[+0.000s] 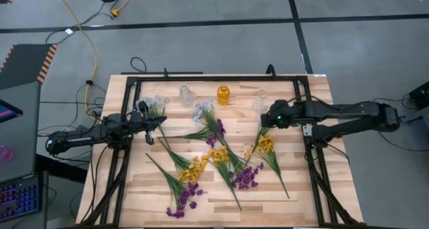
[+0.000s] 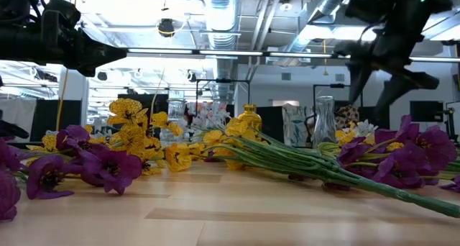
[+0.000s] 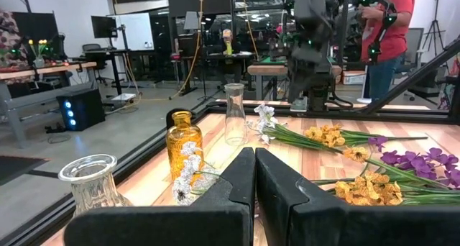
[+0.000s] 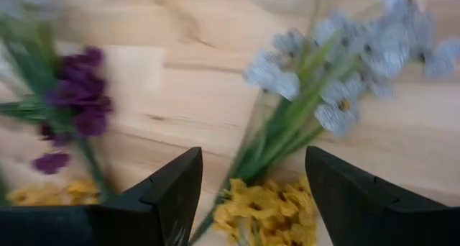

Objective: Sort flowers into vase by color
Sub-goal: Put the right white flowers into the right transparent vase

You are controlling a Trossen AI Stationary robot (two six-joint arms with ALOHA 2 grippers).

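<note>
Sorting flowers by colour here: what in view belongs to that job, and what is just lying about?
Part of the job:
- yellow flowers, purple flowers, pale flowers
- amber vase, clear vases
- right gripper, open above the flowers

Lying about:
- yellow cable
- keyboard
- left gripper, shut, waiting

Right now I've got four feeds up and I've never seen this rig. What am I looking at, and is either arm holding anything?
Two robot arms work at a wooden table. One picture looks straight down, one looks level across the tabletop, and two come from cameras on the wrists. Yellow, purple and pale flowers lie scattered in the middle. Along the far edge stand an amber vase and clear vases. The left gripper is shut and holds nothing. The right gripper hangs open over a pale sprig, empty.
</note>
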